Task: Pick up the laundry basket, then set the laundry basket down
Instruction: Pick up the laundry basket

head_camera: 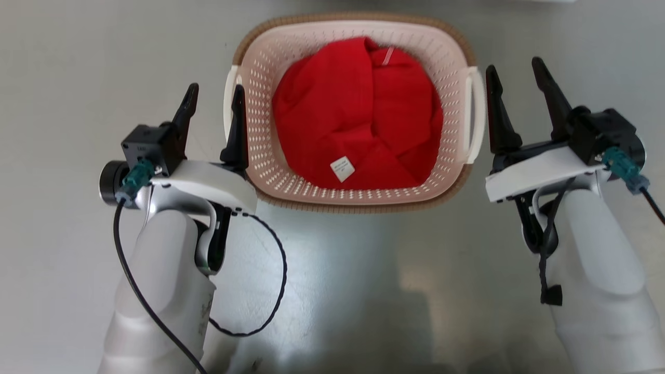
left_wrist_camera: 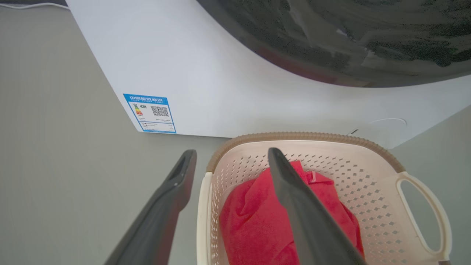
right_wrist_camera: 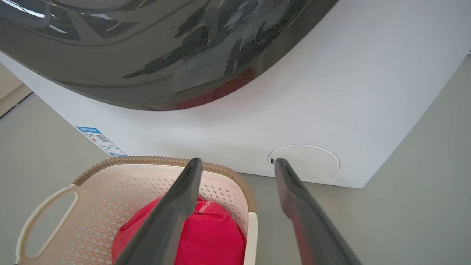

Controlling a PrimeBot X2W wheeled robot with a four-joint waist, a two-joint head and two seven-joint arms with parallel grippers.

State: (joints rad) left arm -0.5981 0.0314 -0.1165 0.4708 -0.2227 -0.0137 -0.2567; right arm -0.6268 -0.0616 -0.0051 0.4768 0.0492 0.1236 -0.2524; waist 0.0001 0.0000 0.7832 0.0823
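Observation:
The laundry basket (head_camera: 260, 104) stands on the grey floor, cream and perforated with a brown rim, and holds a red cloth (head_camera: 358, 114). My left gripper (head_camera: 215, 91) is open at the basket's left handle (head_camera: 228, 104). In the left wrist view the gripper (left_wrist_camera: 232, 151) has the basket's side edge (left_wrist_camera: 204, 206) between its fingers, one finger over the cloth (left_wrist_camera: 250, 221). My right gripper (head_camera: 514, 66) is open beside the right handle (head_camera: 475, 114). In the right wrist view the gripper (right_wrist_camera: 238, 160) straddles the basket's edge (right_wrist_camera: 252, 235). Neither gripper holds anything.
A white washing machine (left_wrist_camera: 220, 73) with a dark round door (left_wrist_camera: 349, 36) stands close behind the basket, and its front (right_wrist_camera: 331, 110) rises just past my fingers. Grey floor (head_camera: 363, 285) spreads between my two forearms.

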